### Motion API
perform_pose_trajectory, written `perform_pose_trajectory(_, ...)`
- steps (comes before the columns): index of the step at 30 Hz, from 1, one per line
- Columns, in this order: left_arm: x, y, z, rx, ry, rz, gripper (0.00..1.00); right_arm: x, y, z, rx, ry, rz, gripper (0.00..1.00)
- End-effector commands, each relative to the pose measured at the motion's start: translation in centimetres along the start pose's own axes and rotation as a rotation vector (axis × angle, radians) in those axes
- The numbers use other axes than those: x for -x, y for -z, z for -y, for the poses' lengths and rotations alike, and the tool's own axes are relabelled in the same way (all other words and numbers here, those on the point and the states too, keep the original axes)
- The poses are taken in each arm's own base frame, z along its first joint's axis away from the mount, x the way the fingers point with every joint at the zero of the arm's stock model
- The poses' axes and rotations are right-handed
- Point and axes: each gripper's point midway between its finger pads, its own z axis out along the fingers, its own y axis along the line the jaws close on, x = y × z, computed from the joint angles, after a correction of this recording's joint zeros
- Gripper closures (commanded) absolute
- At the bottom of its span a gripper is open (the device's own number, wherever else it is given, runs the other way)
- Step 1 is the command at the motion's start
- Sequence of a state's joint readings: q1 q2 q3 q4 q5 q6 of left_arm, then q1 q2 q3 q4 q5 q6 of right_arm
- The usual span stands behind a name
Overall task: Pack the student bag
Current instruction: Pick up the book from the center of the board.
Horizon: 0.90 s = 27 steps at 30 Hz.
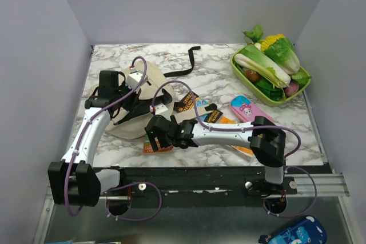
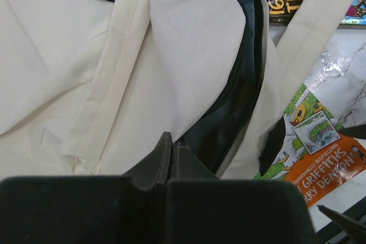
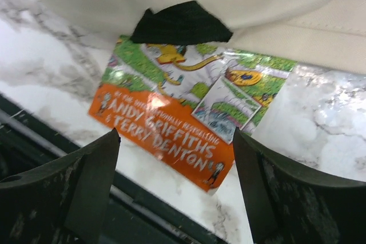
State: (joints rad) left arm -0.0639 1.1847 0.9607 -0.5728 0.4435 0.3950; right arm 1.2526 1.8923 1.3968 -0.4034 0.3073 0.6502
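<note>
Counting what sits on the marble table (image 1: pixel 223 81): one student bag (image 1: pixel 124 125), one pink case (image 1: pixel 247 110), one green basket (image 1: pixel 235 63) of toy vegetables, one orange book (image 3: pixel 163 144), and at least three more books (image 1: pixel 187 102), though the right arm hides part of them. The bag lies slumped at the table's left side. The extra books fan out just beside its right edge, the pink case lies beyond them, and the basket is well away towards the far right corner. The orange book lies at the bag's near edge, its top tucked under the cream fabric and a black tab.

Pressed together, the left gripper (image 2: pixel 167 155) has its tips right at the rim of the bag's opening, where cream cloth meets dark lining. I cannot tell whether any fabric is pinched between them. The right gripper (image 3: pixel 176 136) has its jaws spread wide apart above the orange book, holding nothing, with the bag's edge just past the fingertips.
</note>
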Motion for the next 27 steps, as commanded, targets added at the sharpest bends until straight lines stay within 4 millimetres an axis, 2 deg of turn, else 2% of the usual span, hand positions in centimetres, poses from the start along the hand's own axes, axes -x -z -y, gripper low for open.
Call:
perform_pose_trajectory(1,1.0,0.4,-0.1,0.011,-0.010,0.031,1.00,-0.9,-2.0,4.4,-0.231,0.081,-0.018,0.11)
perform_pose_trajectory(5,0.5,0.4,-0.3,0.016,-0.022,0.016,1.00,-1.5,-3.0,5.1,-0.278,0.113,-0.044,0.09)
perform_pose_trajectory(7,0.5,0.4,-0.3,0.014,-0.024,0.014,1.00,-2.7,-3.9,5.6,-0.303,0.126,-0.077,0.08)
perform_pose_trajectory(12,0.5,0.4,-0.4,0.018,-0.028,0.012,1.00,-6.3,-4.2,7.8,-0.353,0.093,-0.155,0.08)
perform_pose_trajectory(13,0.5,0.3,-0.4,0.014,-0.027,0.012,1.00,-8.1,-4.1,9.1,-0.378,0.073,-0.185,0.08)
perform_pose_trajectory(15,0.5,0.2,-0.3,0.007,-0.022,0.011,1.00,-9.1,-3.9,9.8,-0.348,0.007,-0.202,0.08)
perform_pose_trajectory(16,0.5,0.2,-0.3,0.002,-0.020,0.012,1.00,-11.4,-3.8,11.2,-0.361,-0.012,-0.242,0.09)
perform_pose_trajectory(17,0.5,0.1,-0.3,0.002,-0.019,0.009,1.00,-11.1,-4.1,10.6,-0.318,-0.045,-0.214,0.09)
perform_pose_trajectory(20,0.7,0.2,-0.4,0.002,-0.020,0.009,1.00,-12.7,-4.7,10.0,-0.244,-0.092,-0.255,0.17)
perform_pose_trajectory(21,0.8,0.3,-0.3,0.003,-0.021,0.010,1.00,-13.1,-5.0,9.9,-0.234,-0.098,-0.269,0.24)
perform_pose_trajectory(23,1.2,0.6,-0.4,0.004,-0.029,0.011,1.00,-13.3,-5.3,9.7,-0.218,-0.101,-0.273,0.32)
perform_pose_trajectory(24,1.2,0.7,-0.4,0.005,-0.029,0.010,1.00,-13.7,-5.5,9.6,-0.214,-0.108,-0.286,0.43)
perform_pose_trajectory(26,1.5,1.0,-0.4,0.006,-0.035,0.013,1.00,-14.0,-5.6,9.7,-0.208,-0.128,-0.289,0.54)
perform_pose_trajectory(27,1.6,1.1,-0.4,0.006,-0.038,0.013,1.00,-14.5,-5.6,10.0,-0.207,-0.140,-0.305,0.66)
